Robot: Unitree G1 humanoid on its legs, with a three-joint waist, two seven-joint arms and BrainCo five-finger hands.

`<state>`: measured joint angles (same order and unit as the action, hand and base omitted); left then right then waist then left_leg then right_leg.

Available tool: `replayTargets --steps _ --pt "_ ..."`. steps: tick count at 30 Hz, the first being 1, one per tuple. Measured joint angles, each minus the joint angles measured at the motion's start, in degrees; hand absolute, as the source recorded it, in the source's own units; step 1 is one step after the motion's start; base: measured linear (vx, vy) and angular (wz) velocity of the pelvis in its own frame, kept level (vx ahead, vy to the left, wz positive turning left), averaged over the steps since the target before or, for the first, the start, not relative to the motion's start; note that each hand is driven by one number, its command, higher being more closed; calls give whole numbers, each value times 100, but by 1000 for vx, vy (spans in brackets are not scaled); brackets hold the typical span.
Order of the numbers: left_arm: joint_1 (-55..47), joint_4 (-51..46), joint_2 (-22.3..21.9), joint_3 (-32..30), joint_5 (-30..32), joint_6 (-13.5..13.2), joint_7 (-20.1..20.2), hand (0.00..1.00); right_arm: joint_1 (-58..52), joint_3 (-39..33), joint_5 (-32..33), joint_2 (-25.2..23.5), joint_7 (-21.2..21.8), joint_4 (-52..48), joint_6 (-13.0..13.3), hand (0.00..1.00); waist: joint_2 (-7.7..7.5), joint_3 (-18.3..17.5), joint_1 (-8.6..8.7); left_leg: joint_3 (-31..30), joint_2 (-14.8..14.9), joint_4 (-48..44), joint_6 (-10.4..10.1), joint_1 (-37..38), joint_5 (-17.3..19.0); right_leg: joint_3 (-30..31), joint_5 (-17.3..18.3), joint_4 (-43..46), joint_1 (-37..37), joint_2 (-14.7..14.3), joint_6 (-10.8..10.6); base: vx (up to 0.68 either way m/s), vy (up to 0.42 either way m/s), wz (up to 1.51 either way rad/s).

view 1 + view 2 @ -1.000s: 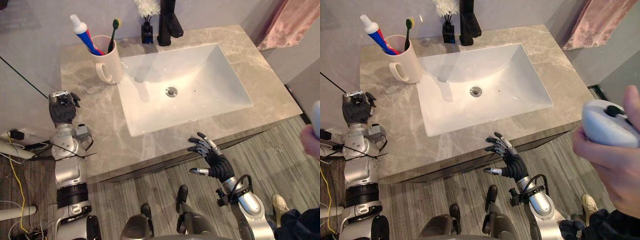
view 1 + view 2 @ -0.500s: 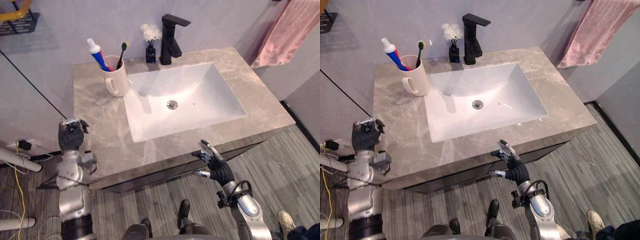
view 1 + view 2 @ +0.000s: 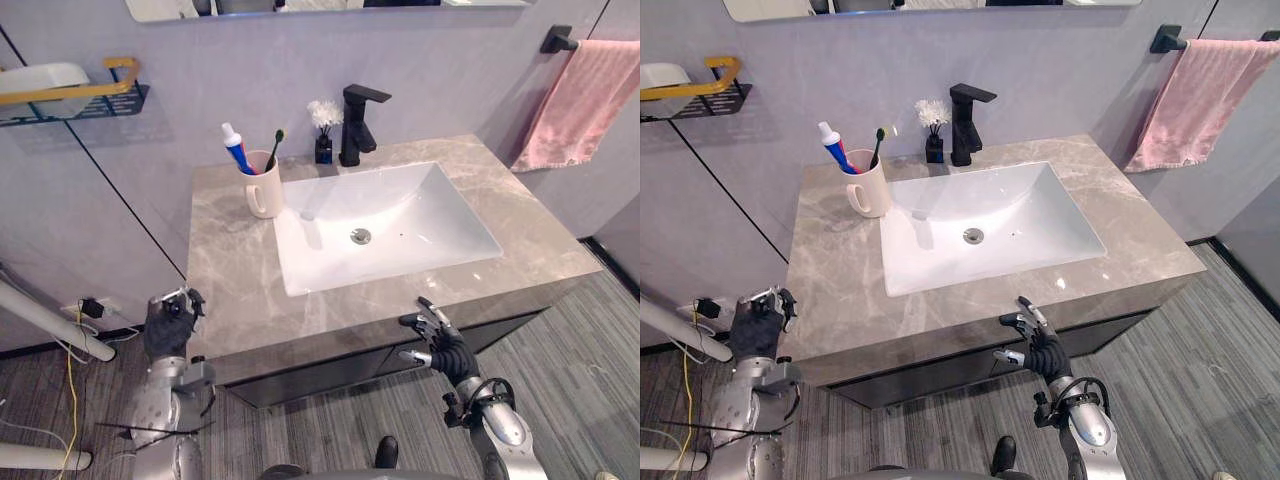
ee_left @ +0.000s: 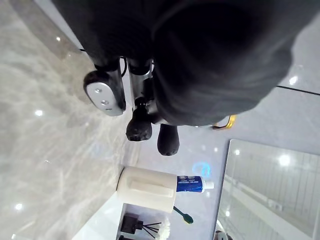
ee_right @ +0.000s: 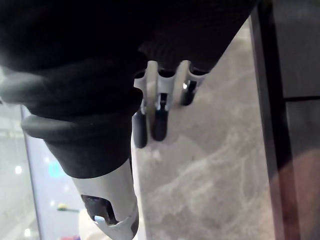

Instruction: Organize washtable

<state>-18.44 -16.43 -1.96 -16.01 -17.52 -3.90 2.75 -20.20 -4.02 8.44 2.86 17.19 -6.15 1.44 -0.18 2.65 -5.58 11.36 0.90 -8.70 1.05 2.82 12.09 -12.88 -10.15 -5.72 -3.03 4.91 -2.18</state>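
Left eye view: left of the white rectangular sink basin [image 3: 390, 225], a cream ceramic mug [image 3: 263, 190] hides the base of the blue-and-white toothpaste tube [image 3: 233, 147]. The left robot hand [image 3: 168, 325], curled and empty, and the right robot hand [image 3: 437, 338], fingers spread, hang before the basin. Right wrist view: the dark cover half-blocks the grey marble counter [image 5: 210, 165].

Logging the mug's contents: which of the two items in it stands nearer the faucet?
The toothbrush, thin and dark-handled; the blue-and-red toothpaste tube leans at the side of the mug away from the faucet.

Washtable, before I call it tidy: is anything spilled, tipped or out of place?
Nothing stands out. The mug stands upright left of the sink, toothpaste and toothbrush inside; the reed diffuser sits beside the faucet; no spill shows.
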Motion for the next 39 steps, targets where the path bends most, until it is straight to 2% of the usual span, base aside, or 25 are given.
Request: replayTargets --steps 3,5,7,9,10,12,14,15,17,18,20,22,23,24,25,27,30,31,33,34,35,36,37,38,39 --pt "-441 164 -255 -21 -122 -91 114 100 -137 -683 2 -226 -148 122 56 0 91 -48 3 3 0 22 0 117 -1 -3 18 0 113 1 -2 0 0 0" --pt "-643 441 -337 -319 -159 -237 169 100 -219 -1264 16 -339 -288 369 86 0 113 -78 7 -1 4 86 -1 207 1 -38 83 -2 221 -2 -4 -36 0 2" --pt "-635 1090 -373 -953 -173 -344 140 100 -286 -1934 99 -437 -504 731 116 0 136 -112 15 -22 8 110 -3 278 2 -98 148 -9 299 0 -28 -4 -5 5" --pt "-635 2328 -408 -1842 -262 -379 -105 100 -318 -2844 419 -532 -852 1529 239 0 179 -169 49 -31 9 188 -6 399 -1 -112 163 -18 390 -4 -18 0 0 0" --pt "-660 2605 -424 -2008 -337 -381 -184 0 -340 -3025 536 -550 -972 1753 245 0 184 -193 50 -34 9 189 -6 407 -1 -115 169 -20 400 -5 -22 26 18 4" --pt "-761 3672 -477 -2348 -461 -421 -333 0 -477 -3445 926 -580 -1298 2597 272 0 188 -224 85 -85 6 223 -19 447 -10 -176 170 -26 454 9 -43 29 16 13" --pt "-794 4583 -491 -2412 -487 -414 -336 0 -619 -3424 976 -644 -1378 3117 268 0 188 -226 167 -164 3 285 -34 550 -16 -273 199 -27 564 17 -68 21 10 21" --pt "-781 5159 -487 -2403 -582 -410 -312 0 -694 -3397 970 -725 -1365 3405 272 0 239 -187 174 -183 6 317 -74 602 2 -283 220 -28 576 11 -75 3 6 12" --pt "-727 5951 -463 -2377 -670 -409 -280 0 -687 -3358 833 -784 -1350 3953 275 0 203 -208 186 -184 8 373 -106 619 -17 -279 262 -27 578 5 -93 0 0 0" --pt "-662 6448 -439 -2349 -661 -411 -294 0 -654 -3359 545 -784 -1357 4457 319 0 170 -201 185 -184 9 407 -139 620 -37 -281 264 -27 580 2 -92 0 0 0" --pt "-623 6763 -427 -2332 -653 -411 -319 0 -606 -3366 321 -732 -1359 4930 350 0 160 -199 182 -190 11 429 -155 627 -48 -289 264 -27 580 1 -95 0 0 0" --pt "-564 7166 -410 -2283 -389 -398 -429 0 -426 -3414 96 -587 -1367 5820 352 0 169 -189 187 -190 15 484 -174 682 -61 -282 270 -26 596 -12 -103 0 0 0" --pt "-476 7365 -390 -2280 18 -348 -452 0 -312 -3427 76 -525 -1367 6224 334 0 171 -183 189 -191 19 494 -175 694 -60 -279 278 -26 590 -18 -103 0 0 0" --pt "-419 7461 -379 -2259 192 -325 -454 0 -249 -3426 47 -506 -1364 6392 319 0 170 -180 193 -189 19 499 -176 694 -61 -275 280 -26 586 -20 -103 7 10 -3" --pt "-320 7609 -358 -2187 814 -185 -450 0 -148 -3411 43 -495 -1330 6567 245 0 167 -163 203 -176 19 509 -176 694 -61 -253 279 -26 567 -23 -103 3 8 -5" --pt "-135 7676 -267 -2068 1315 -81 -414 0 7 -3285 40 -491 -1305 6630 190 0 173 -110 240 -79 23 527 -177 694 -61 -102 275 -23 501 -50 -102 -1 14 -28" --pt "112 7732 -5 -1448 1938 0 -360 0 378 -2822 60 -322 -1212 6608 174 0 138 99 312 488 21 438 -142 477 -77 441 82 39 47 -135 -65 -31 15 -83" --pt "173 7762 73 -1255 2037 8 -311 0 492 -2736 60 -306 -1212 6587 177 0 84 154 313 680 15 414 -140 424 -78 613 36 113 -106 -192 -35 -72 5 -155" --pt "528 7783 358 -705 2264 104 -268 0 756 -2502 70 -306 -1237 6508 183 0 -64 511 338 1474 14 272 -41 120 -13 1212 -71 246 -691 -276 -156 -111 -1 -149" --pt "615 7768 380 -667 2278 104 -277 0 803 -2477 78 -282 -1245 6500 158 0 -20 551 322 1677 51 273 -5 67 -6 1089 49 321 -824 -272 -90 -116 -14 -134" --pt "772 7769 347 -607 2284 117 -281 0 928 -2451 117 -177 -1261 6537 101 0 93 686 320 2025 221 274 4 11 0 417 639 1317 -1312 -177 207 -70 -9 -111" --pt "845 7768 340 -555 2282 121 -279 0 959 -2441 129 -139 -1303 6534 100 0 150 739 332 2132 293 283 1 21 -2 -41 980 2100 -1513 -51 399 50 2 -118" --pt "892 7747 376 -426 2280 125 -278 0 924 -2418 120 -126 -1357 6548 102 0 162 775 439 2293 320 314 -26 214 -22 -684 1415 3256 -1558 280 432 122 9 -82" --pt "893 7722 420 -409 2270 122 -275 0 860 -2416 111 -136 -1358 6565 95 0 151 773 488 2476 284 268 -26 320 -21 -938 1618 3614 -1369 493 447 203 -52 -113" --pt "911 7669 477 -420 2249 119 -276 0 858 -2378 96 -178 -1382 6589 89 0 -93 693 462 2784 218 57 -22 404 -14 -1122 1798 3629 -1273 679 494 123 -76 -110"
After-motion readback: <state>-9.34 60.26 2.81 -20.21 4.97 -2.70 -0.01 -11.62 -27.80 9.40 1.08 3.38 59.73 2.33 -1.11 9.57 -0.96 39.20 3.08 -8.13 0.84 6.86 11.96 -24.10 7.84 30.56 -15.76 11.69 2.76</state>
